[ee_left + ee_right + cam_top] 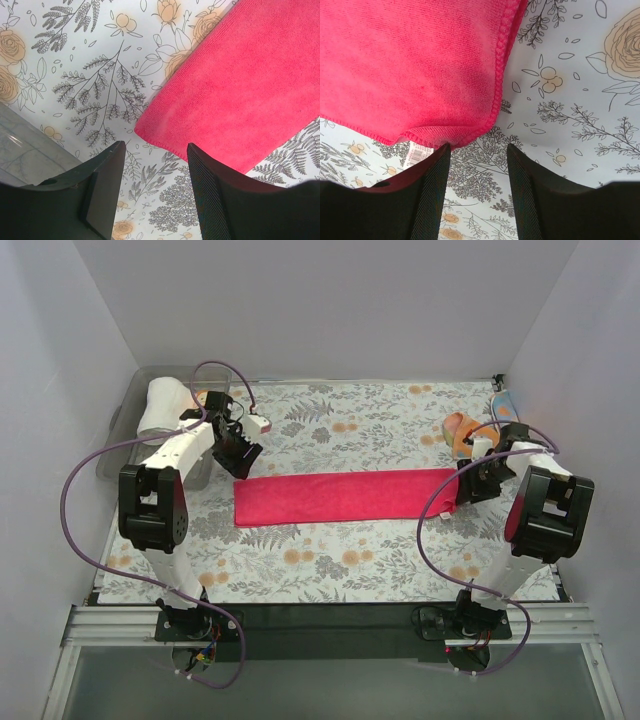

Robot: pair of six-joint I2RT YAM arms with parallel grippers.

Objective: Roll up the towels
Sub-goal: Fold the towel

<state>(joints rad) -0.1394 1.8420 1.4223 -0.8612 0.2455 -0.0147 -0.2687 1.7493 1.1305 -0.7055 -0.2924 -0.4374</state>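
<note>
A magenta-red towel (345,496) lies flat as a long strip across the middle of the floral covering. My left gripper (240,455) is open and empty just above and behind the towel's left end (240,95). My right gripper (470,483) is open and empty at the towel's right end; its left finger tip touches the slightly lifted corner (445,135), where a white label (417,152) shows. An orange spotted towel (458,430) lies crumpled at the back right. A white rolled towel (165,405) lies in the clear bin.
The clear plastic bin (120,435) stands at the back left, its edge visible in the left wrist view (25,155). A small blue-and-white object (503,400) lies in the back right corner. White walls enclose the table on three sides.
</note>
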